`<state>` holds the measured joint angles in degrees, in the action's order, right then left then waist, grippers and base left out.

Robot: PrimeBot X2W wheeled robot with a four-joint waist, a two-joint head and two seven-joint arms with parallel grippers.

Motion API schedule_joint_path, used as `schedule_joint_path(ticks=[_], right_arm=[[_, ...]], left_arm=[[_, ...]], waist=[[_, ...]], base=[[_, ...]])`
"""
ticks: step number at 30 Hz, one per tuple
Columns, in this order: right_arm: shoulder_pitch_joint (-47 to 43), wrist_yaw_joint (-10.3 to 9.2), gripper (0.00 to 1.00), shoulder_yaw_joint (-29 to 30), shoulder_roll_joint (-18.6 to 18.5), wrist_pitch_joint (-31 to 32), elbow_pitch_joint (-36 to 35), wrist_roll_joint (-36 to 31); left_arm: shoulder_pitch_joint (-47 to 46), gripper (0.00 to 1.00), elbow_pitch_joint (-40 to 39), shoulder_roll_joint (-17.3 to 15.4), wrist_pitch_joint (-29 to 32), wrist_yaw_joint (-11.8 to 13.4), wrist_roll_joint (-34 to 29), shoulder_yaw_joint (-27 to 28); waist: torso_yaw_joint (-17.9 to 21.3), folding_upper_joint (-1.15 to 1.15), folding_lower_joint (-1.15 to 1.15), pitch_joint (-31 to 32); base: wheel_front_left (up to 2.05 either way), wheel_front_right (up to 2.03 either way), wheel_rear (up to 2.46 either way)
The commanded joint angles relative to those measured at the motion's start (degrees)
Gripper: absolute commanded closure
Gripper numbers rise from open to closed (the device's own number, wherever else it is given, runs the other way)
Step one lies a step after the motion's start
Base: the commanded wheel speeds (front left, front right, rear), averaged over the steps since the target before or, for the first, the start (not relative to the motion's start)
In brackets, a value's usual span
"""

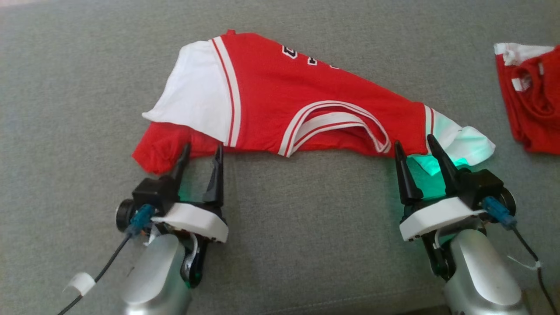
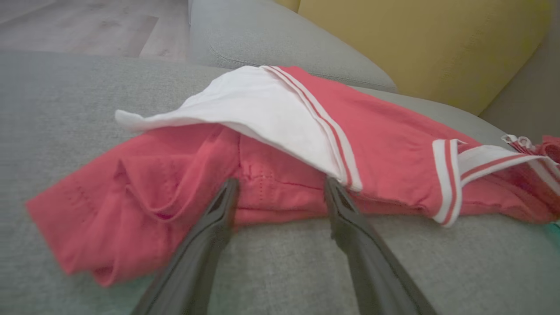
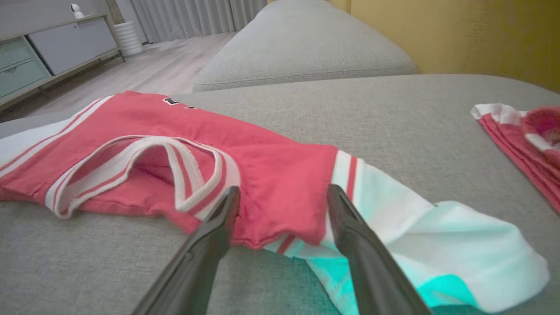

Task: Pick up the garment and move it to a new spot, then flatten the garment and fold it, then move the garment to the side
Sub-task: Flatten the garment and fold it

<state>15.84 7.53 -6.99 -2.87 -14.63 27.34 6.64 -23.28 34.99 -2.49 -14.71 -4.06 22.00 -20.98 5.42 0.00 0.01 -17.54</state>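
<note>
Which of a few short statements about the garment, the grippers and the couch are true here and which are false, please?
1. The left gripper and right gripper are both open. True.
2. The red and white garment hangs in the air between them. False: it lies rumpled on the grey cushion.
3. A second garment in red and white lies off to the robot's right. True.
4. The left gripper clamps the white sleeve. False: its fingers stand apart at the garment's near red edge, gripping nothing.
</note>
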Motion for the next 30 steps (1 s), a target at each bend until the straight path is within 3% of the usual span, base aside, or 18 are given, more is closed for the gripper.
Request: schedule_joint_path(ticks=[1, 7, 8, 10, 11, 15, 23, 30], right_arm=[[1.2, -0.04, 0.00, -0.7, 0.0, -0.4, -2.0, 0.3], [1.5, -0.04, 0.00, -0.8, 0.0, -0.4, -1.9, 0.6], [1.7, -0.04, 0.00, -1.2, 0.0, -0.4, -1.8, 0.9], [1.8, -0.04, 0.00, -1.5, 0.0, -0.4, -1.7, 1.2], [1.8, -0.04, 0.00, -1.6, 0.0, -0.4, -1.7, 1.3], [1.0, -0.04, 0.00, -0.6, 0.0, -0.4, -1.3, 1.3], [-3.2, -0.04, 0.00, 2.0, 0.0, -0.4, -0.8, 2.4], [-5.5, -0.04, 0.00, 1.1, 0.0, -0.4, 0.2, 4.4]], left_arm=[[-2.2, 0.00, -1.1, -0.4, -0.3, 0.6, -0.9, 3.0], [-2.4, 0.00, 0.0, -0.4, -0.3, 0.7, -1.3, 3.7], [-2.7, 0.16, 0.3, -0.4, -0.3, 0.6, -1.1, 3.9], [-3.0, 0.92, -0.1, -0.4, -0.3, 0.6, -1.3, 4.3], [-2.9, 1.00, -0.4, -0.4, -0.3, 0.6, -1.4, 4.5], [-1.7, 1.00, -1.8, -0.4, -0.3, 0.5, -1.6, 5.0], [7.1, 1.00, -9.0, -0.4, -0.3, 2.2, -1.9, 7.6], [14.8, 1.00, -7.1, -0.4, -0.3, 2.4, -4.6, 11.9]], waist=[[0.6, 0.00, -0.01, -0.5], [1.2, 0.00, -0.01, -0.7], [1.3, 0.00, -0.01, -0.8], [1.4, 0.00, -0.01, -0.7], [1.4, 0.00, -0.01, -0.5], [0.0, 0.00, -0.01, 1.6], [-7.1, 0.00, -0.01, 10.1], [-10.5, 0.00, -0.01, 13.6]], base=[[0.00, 0.00, 0.00], [0.00, 0.00, 0.00], [0.00, 0.00, 0.00], [0.00, 0.00, 0.00], [0.00, 0.00, 0.00], [0.00, 0.00, 0.00], [0.00, 0.00, 0.00], [0.00, 0.00, 0.00]])
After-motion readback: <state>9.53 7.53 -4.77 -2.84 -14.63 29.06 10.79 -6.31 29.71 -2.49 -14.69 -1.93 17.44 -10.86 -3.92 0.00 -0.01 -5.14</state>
